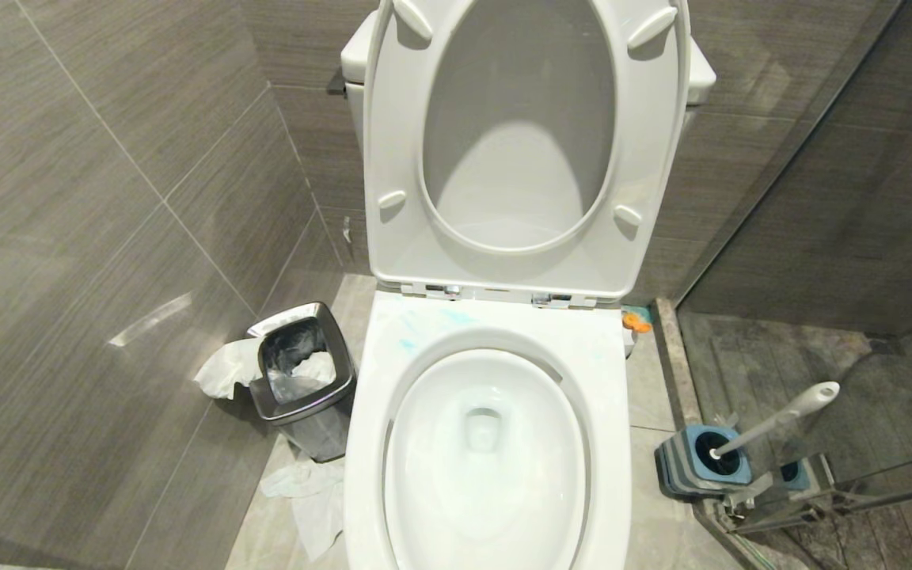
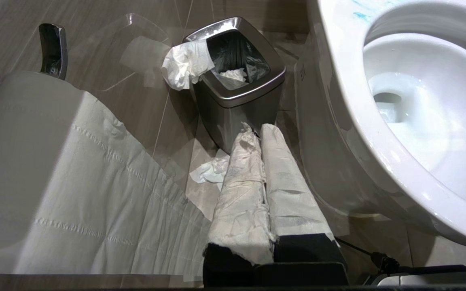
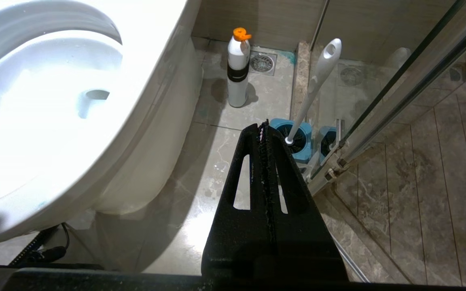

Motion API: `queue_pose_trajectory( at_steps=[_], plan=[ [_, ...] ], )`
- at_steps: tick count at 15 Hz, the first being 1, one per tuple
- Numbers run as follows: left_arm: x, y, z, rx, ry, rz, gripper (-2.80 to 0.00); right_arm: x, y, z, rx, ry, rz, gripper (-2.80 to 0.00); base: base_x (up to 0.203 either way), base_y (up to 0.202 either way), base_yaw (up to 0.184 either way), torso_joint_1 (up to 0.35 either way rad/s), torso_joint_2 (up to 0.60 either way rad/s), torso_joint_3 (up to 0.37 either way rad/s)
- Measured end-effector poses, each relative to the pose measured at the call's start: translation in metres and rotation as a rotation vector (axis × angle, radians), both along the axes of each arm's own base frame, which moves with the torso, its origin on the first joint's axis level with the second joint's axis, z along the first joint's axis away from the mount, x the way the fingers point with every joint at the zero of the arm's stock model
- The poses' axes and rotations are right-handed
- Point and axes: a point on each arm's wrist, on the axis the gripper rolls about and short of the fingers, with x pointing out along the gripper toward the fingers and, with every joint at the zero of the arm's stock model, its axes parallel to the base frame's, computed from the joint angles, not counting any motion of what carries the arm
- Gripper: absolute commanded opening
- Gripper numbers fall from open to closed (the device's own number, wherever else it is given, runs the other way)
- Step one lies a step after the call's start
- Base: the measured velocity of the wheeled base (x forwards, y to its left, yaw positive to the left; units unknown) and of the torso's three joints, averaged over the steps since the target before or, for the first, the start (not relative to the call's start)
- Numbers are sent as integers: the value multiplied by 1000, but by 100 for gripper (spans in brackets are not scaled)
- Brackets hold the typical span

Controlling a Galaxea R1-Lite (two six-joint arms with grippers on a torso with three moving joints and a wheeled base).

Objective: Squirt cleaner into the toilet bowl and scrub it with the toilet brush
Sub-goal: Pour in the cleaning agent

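Note:
The white toilet bowl (image 1: 432, 483) fills the middle of the head view, with its seat and lid (image 1: 393, 158) raised. Thin blue smears of cleaner (image 1: 407, 343) mark the rim at the back left. To the right of the toilet, the toilet brush (image 1: 780, 416) leans in its square blue-and-grey holder (image 1: 689, 467) on the floor. A white bottle with an orange cap (image 3: 238, 72) stands on the floor beyond it. My left gripper (image 2: 257, 130), its fingers wrapped in white paper, is shut and empty beside the bowl's left side. My right gripper (image 3: 262, 126) is shut and empty, short of the holder (image 3: 303, 137).
A steel waste bin (image 1: 329, 396) with tissue hanging out stands left of the toilet, with crumpled tissue (image 1: 309, 495) on the floor beside it. A toilet paper roll (image 2: 26, 161) hangs close by my left wrist. A glass shower partition (image 1: 820, 237) runs along the right. A floor drain (image 3: 262, 62) lies behind the bottle.

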Motion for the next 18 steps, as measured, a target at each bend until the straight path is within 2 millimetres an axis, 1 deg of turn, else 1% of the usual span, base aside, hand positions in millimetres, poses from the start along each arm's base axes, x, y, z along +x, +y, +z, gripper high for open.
queue_pose_trajectory(
  at_steps=[7,18],
  plan=[
    [0,1,0,-7,-1,23,-280,0,0,0,0,-1,1,-280,0,0,0,1,0,-25],
    [0,1,0,-6,1,24,-280,0,0,0,0,-1,5,-280,0,0,0,2,2,-188]
  ],
)
